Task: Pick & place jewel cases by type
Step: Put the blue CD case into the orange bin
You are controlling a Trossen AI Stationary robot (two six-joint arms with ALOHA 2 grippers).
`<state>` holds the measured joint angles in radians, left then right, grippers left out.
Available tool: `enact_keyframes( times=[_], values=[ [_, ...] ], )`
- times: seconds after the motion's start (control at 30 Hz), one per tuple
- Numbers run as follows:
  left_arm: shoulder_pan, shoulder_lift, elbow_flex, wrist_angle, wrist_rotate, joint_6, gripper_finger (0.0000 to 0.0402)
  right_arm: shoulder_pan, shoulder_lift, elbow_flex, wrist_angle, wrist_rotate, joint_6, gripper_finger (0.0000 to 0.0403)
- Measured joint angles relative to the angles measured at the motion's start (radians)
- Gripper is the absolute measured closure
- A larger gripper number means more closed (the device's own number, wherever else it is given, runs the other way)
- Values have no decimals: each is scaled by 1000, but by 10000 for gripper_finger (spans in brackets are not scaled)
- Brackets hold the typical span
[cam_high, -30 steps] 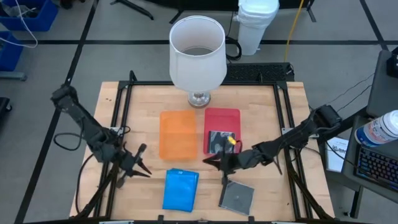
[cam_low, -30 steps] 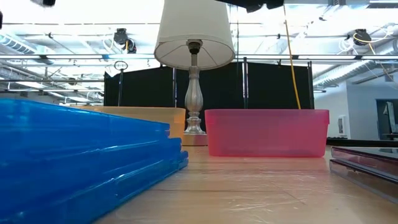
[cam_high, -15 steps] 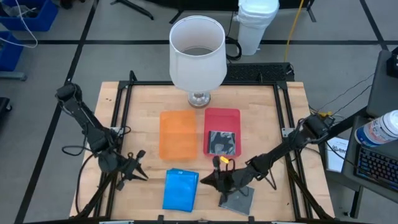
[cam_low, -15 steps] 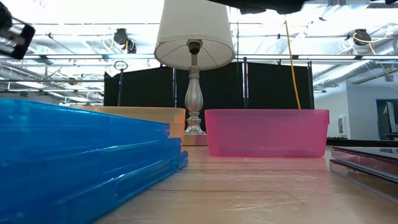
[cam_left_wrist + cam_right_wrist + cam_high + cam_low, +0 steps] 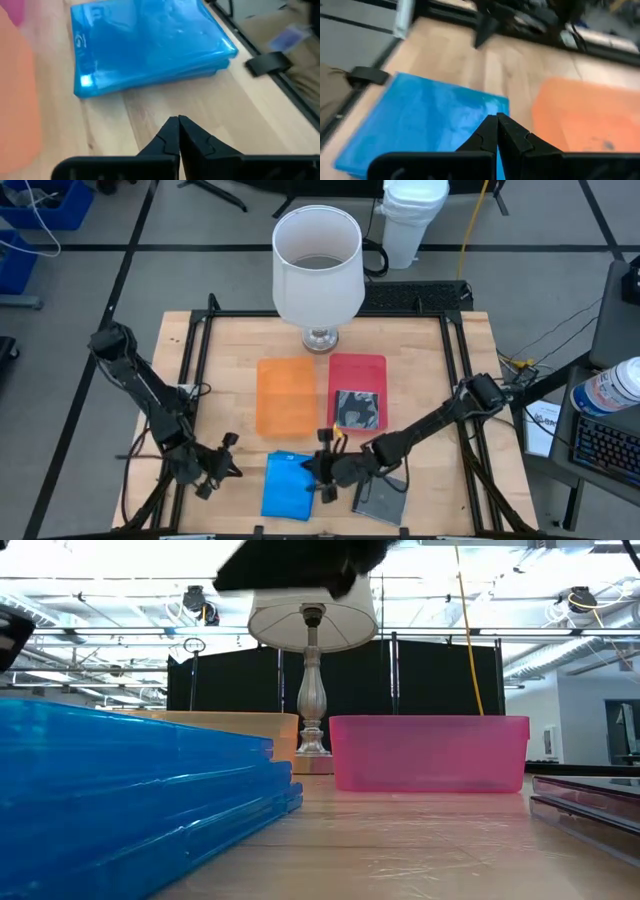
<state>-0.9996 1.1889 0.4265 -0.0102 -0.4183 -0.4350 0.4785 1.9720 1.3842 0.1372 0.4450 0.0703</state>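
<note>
so in the top-down shot the stack of blue jewel cases (image 5: 290, 485) sits at the bottom middle of the frame, near the front edge of the wooden table (image 5: 230, 340), just below the orange tray (image 5: 286, 395). the right gripper (image 5: 322, 470) reaches in from the right side and hangs over the right edge of that blue stack, fingers pinched together with nothing between them; its wrist view shows the two dark tips touching right above the blue plastic. the left gripper (image 5: 222, 465) is at the lower left, just left of the blue stack and apart from it, also pinched closed and empty, and its wrist cam shows the tips (image 5: 178, 131) meeting over bare wood with the blue cases ahead of them. a dark grey/clear jewel case (image 5: 382, 498) lies flat at the bottom, right of the blue stack, partly under the right arm. another dark one (image 5: 356, 407) is inside the red tray (image 5: 357, 366), which is just right of the orange tray in the middle of the frame. a white lamp (image 5: 317, 265) stands at the top centre of the table. in the low view the blue stack fills the left side, the red tray sits centre right.
</note>
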Motion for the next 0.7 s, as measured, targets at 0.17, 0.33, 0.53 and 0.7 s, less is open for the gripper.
enact_keyframes(
  times=[0.17,0.33,0.53,0.7],
  values=[
    [-40,108,88,-16,-46,54,360,-22,-3,0,-47,-3,117,403],
    [-45,177,139,-77,-22,45,347,-19,-4,0,-93,3,154,403],
    [35,200,141,-77,51,14,375,31,-4,-2,-212,128,244,403],
    [135,200,142,-71,138,23,394,75,-4,-2,-224,215,299,403]
  ],
)
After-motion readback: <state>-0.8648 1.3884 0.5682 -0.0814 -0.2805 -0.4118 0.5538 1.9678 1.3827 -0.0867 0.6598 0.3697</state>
